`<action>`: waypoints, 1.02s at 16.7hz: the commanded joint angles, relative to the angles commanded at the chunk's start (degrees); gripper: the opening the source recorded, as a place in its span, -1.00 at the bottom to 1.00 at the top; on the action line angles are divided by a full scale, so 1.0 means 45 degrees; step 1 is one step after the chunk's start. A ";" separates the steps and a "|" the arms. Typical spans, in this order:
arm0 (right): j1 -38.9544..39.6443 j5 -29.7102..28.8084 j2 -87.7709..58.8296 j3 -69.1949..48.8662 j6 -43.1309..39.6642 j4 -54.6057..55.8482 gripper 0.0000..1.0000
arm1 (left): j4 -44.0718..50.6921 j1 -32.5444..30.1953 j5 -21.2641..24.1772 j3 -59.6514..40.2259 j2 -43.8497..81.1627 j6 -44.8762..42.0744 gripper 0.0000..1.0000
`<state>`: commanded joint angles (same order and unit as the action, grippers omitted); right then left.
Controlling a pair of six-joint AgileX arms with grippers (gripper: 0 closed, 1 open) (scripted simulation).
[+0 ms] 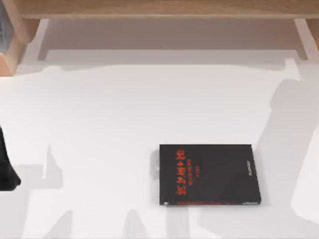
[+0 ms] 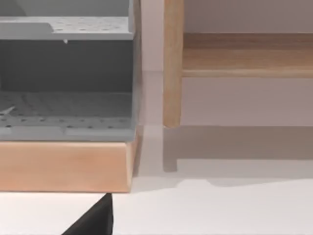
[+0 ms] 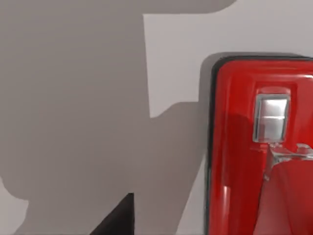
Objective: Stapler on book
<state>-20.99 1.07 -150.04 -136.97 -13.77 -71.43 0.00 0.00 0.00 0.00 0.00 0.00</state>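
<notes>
- You are seeing the book (image 1: pixel 209 175) lying flat on the white bench (image 1: pixel 99 124), toward 5 o'clock of centre.
- The right wrist view is showing the stapler (image 3: pixel 244 161) resting on the bench.
- Tool opening: you cannot tell for either arm.

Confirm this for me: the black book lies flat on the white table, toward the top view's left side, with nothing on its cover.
One detail is wrong: the side. In the top view the black book lies flat on the white table toward the right side, not the left. The rest holds: nothing is on its cover.
</notes>
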 joint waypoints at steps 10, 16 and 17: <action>0.0000 0.0000 0.0000 0.0000 0.0000 0.0000 -1.00 | 0.0000 0.0000 0.0000 0.0000 0.0000 0.0000 1.00; 0.0000 0.0000 0.0000 0.0000 0.0000 0.0000 -1.00 | 0.0000 0.0000 0.0000 0.0000 0.0000 0.0000 1.00; 0.0000 0.0000 0.0000 0.0000 0.0000 0.0000 -1.00 | 0.0000 0.0000 0.0000 0.0000 0.0000 0.0000 1.00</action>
<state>-20.99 1.07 -150.04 -136.97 -13.77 -71.43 0.00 0.00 0.00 0.00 0.00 0.00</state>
